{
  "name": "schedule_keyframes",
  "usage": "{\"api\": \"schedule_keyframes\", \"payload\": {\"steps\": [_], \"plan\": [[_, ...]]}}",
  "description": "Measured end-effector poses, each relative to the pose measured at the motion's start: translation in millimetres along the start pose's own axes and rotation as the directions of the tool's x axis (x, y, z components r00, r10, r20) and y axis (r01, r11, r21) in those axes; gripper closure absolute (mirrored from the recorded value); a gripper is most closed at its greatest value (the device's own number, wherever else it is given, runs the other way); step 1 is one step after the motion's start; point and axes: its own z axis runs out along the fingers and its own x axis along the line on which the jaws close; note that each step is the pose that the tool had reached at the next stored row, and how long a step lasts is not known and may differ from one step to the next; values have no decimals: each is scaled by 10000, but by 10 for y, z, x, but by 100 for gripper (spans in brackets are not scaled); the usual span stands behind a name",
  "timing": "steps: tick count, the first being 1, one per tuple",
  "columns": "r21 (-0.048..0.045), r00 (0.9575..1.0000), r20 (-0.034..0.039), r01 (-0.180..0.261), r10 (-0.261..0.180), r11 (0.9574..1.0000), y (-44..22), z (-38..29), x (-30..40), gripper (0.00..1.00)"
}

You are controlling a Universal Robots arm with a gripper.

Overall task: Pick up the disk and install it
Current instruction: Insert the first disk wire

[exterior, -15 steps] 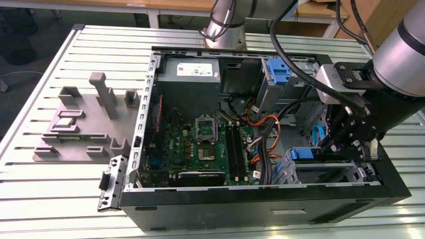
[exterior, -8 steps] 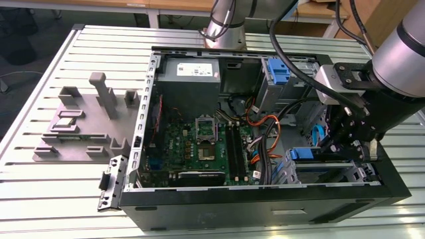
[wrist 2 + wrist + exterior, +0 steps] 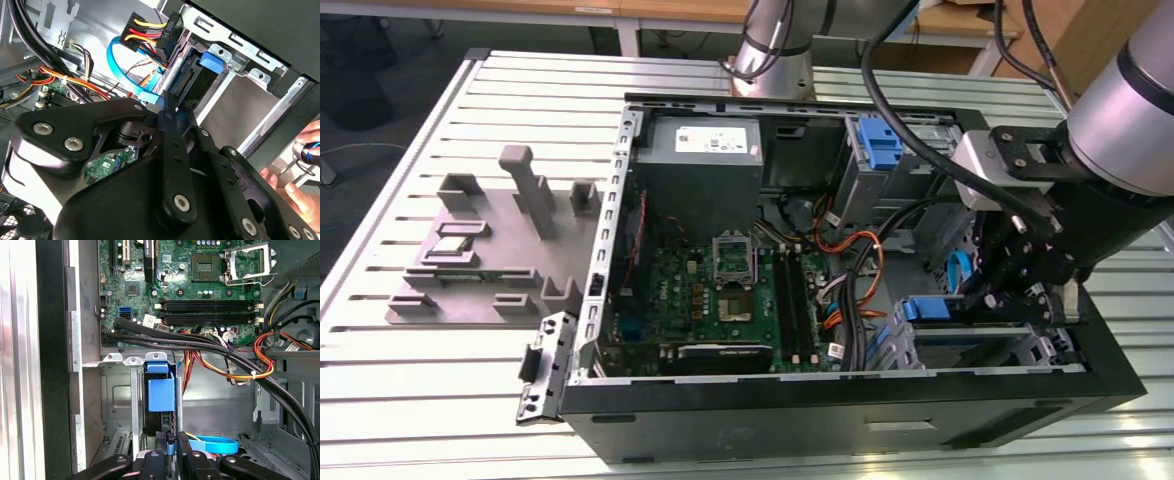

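The open computer case point(image 3: 854, 405) lies on a slatted metal table point(image 3: 440, 400), its green motherboard point(image 3: 720, 290) facing up in the middle of the exterior view. At the lower right of that view the black gripper point(image 3: 1007, 300) reaches down into the case's drive cage point(image 3: 907, 345). The disk point(image 3: 934, 308) stands on edge in that cage, with its blue carrier bracket showing above the metal slot. In the first wrist view the gripper point(image 3: 170, 441) is drawn narrow around the near end of the disk point(image 3: 161, 392), one finger on either side of it. In the second wrist view the disk point(image 3: 210, 62) sits between the cage's silver walls, with a blue data cable point(image 3: 117, 65) and a multicoloured power plug point(image 3: 160, 32) just beside its end. A person's hand point(image 3: 299, 192) is outside the case wall. At the upper left of the case sits the grey power supply point(image 3: 700, 140), and a grey parts fixture point(image 3: 494, 250) rests on the table at the exterior view's left.
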Motion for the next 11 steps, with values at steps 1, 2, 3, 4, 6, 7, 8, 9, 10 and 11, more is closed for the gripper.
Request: {"api": "schedule_keyframes", "payload": {"steps": [1, 2, 3, 4, 6, 7, 8, 9, 10, 11], "plan": [[0, 10000, 1, 0, 0, 10000, 0, -7, -1, 76], [0, 10000, 3, 0, 0, 10000, 0, -20, -1, 76], [0, 10000, 1, 0, 0, 10000, -1, -38, -2, 76], [0, 10000, 1, 0, 0, 10000, -1, -56, -3, 76], [0, 10000, 0, 0, 0, 10000, -2, -95, -5, 76], [0, 10000, -2, 0, 0, 10000, -3, -119, -6, 76], [0, 10000, 1, -1, 1, 10000, -3, -140, -7, 76], [0, 10000, 2, -1, 1, 10000, -4, -164, -9, 76], [0, 10000, 0, -1, 1, 10000, -4, -188, -10, 76], [0, 10000, 0, -1, 1, 10000, -5, -211, -11, 76]]}}
